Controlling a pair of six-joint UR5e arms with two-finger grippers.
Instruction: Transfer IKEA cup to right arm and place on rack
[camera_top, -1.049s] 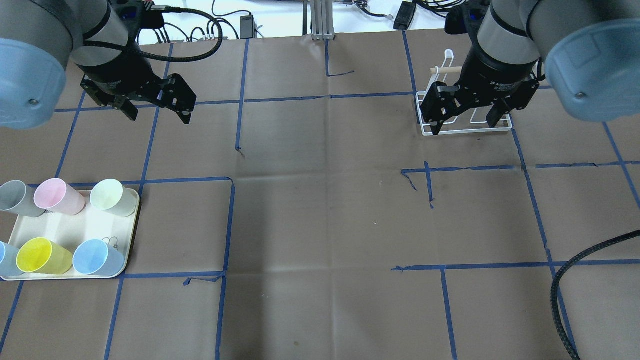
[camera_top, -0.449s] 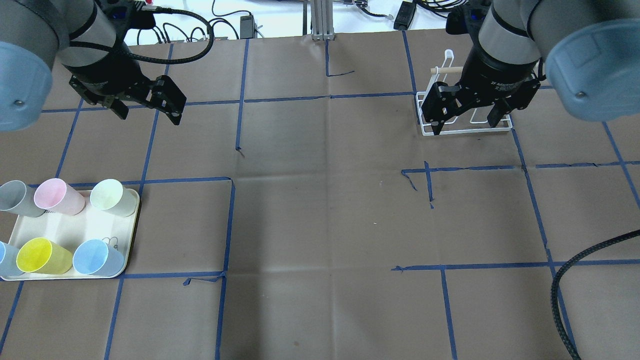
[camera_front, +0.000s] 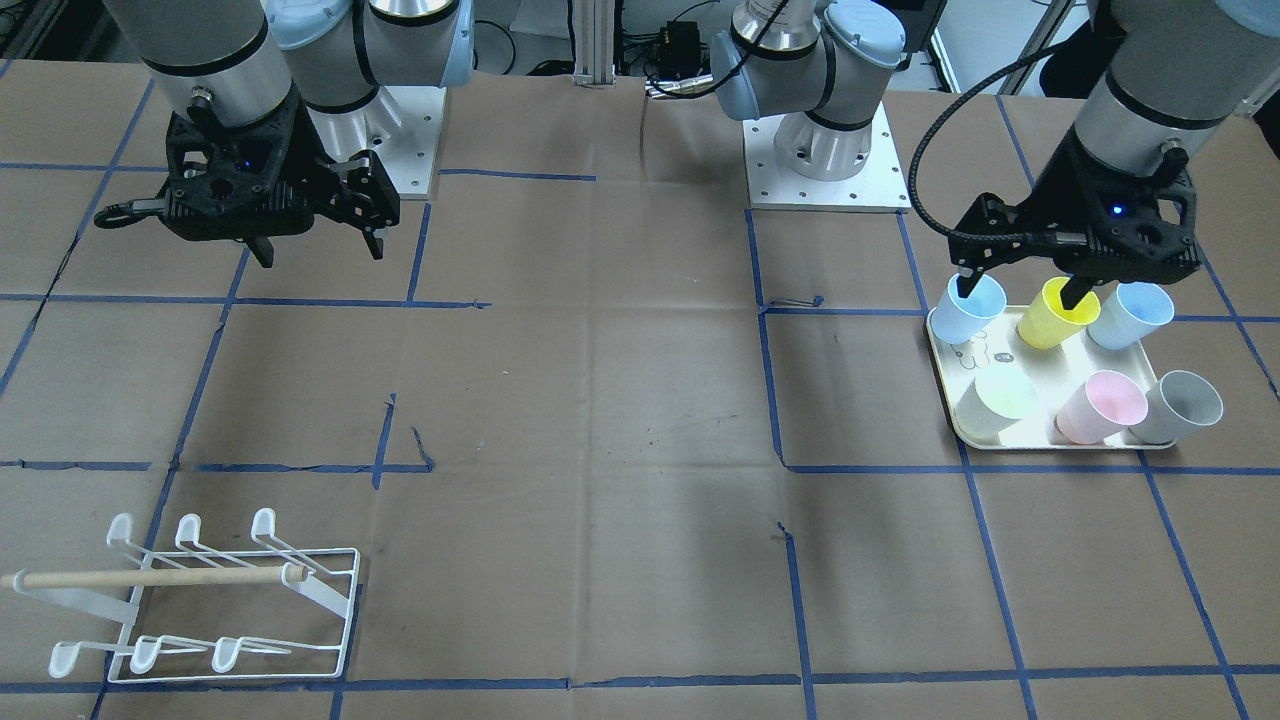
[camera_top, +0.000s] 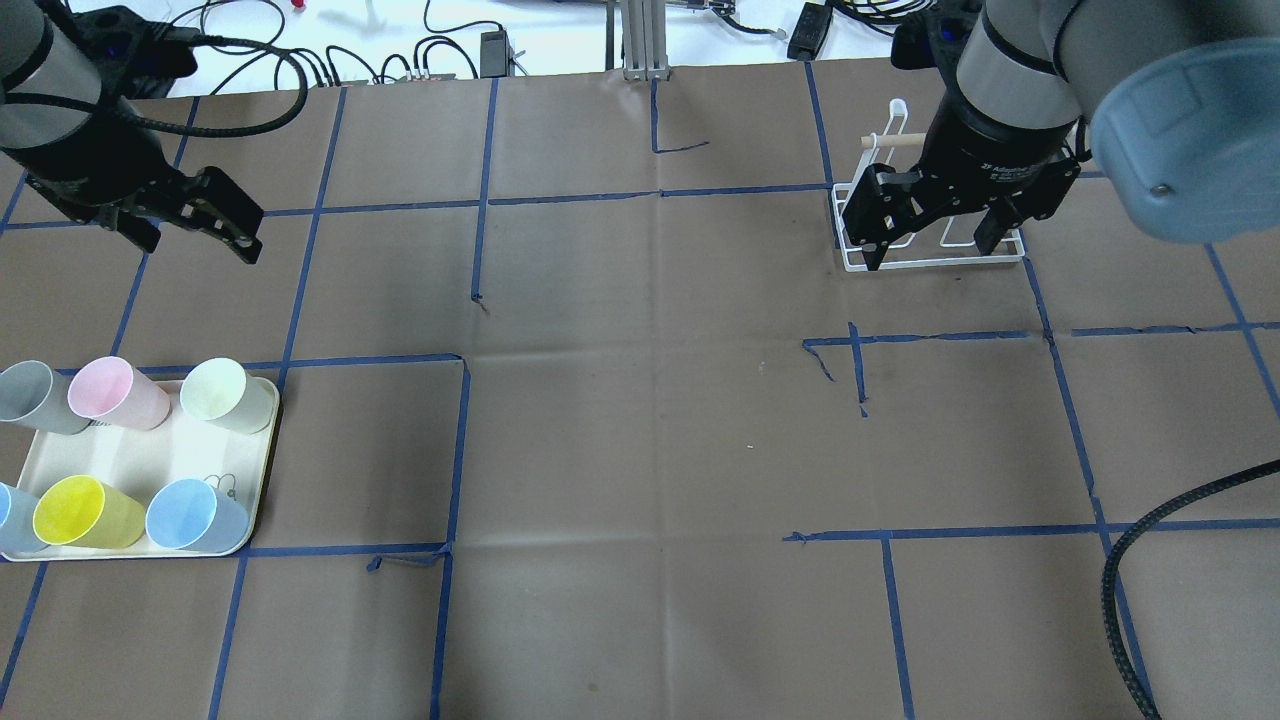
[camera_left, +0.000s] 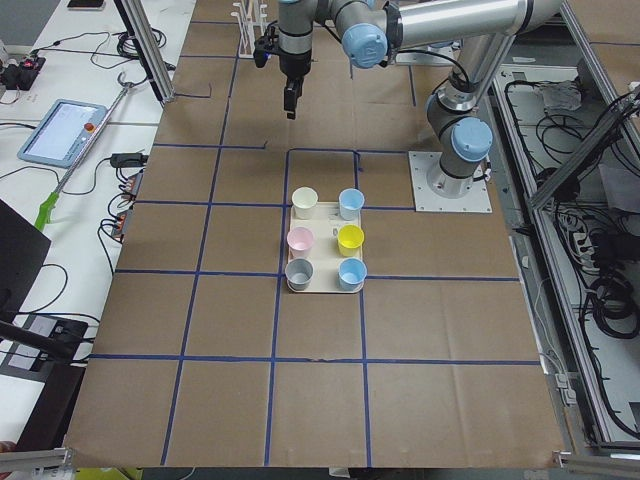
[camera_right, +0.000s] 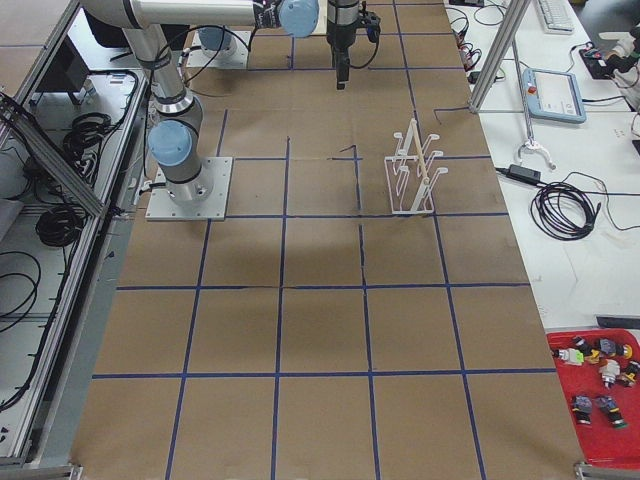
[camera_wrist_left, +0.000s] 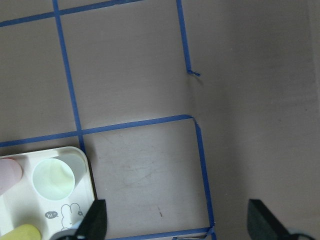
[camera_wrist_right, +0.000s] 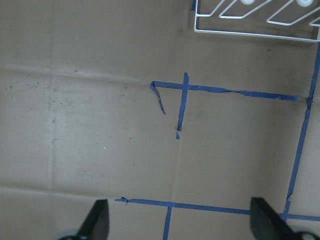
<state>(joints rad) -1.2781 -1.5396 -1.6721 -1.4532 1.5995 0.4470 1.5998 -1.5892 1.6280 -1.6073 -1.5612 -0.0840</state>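
Observation:
Several IKEA cups stand upright on a cream tray (camera_top: 150, 455): grey (camera_top: 25, 395), pink (camera_top: 110, 392), pale green (camera_top: 220, 392), yellow (camera_top: 80, 510) and blue (camera_top: 190, 515). My left gripper (camera_top: 195, 240) hangs open and empty in the air, beyond the tray's far side in the overhead view. The front view has the left gripper (camera_front: 1020, 290) over the tray's back row. Its wrist view looks down on the pale green cup (camera_wrist_left: 52, 177). My right gripper (camera_top: 928, 248) is open and empty, hovering in front of the white wire rack (camera_top: 940, 263). The rack (camera_front: 200, 600) holds no cup.
Brown paper with blue tape lines covers the table (camera_top: 650, 430). A black braided cable (camera_top: 1150, 540) loops in at the right front. Cables and power bricks lie past the far edge (camera_top: 450, 50). Both arm bases (camera_front: 825, 150) stand at the robot's side.
My left arm has swung left and slightly toward me in the overhead view, closer to the tray's side of the table. The right arm, the cups and the rack have not moved.

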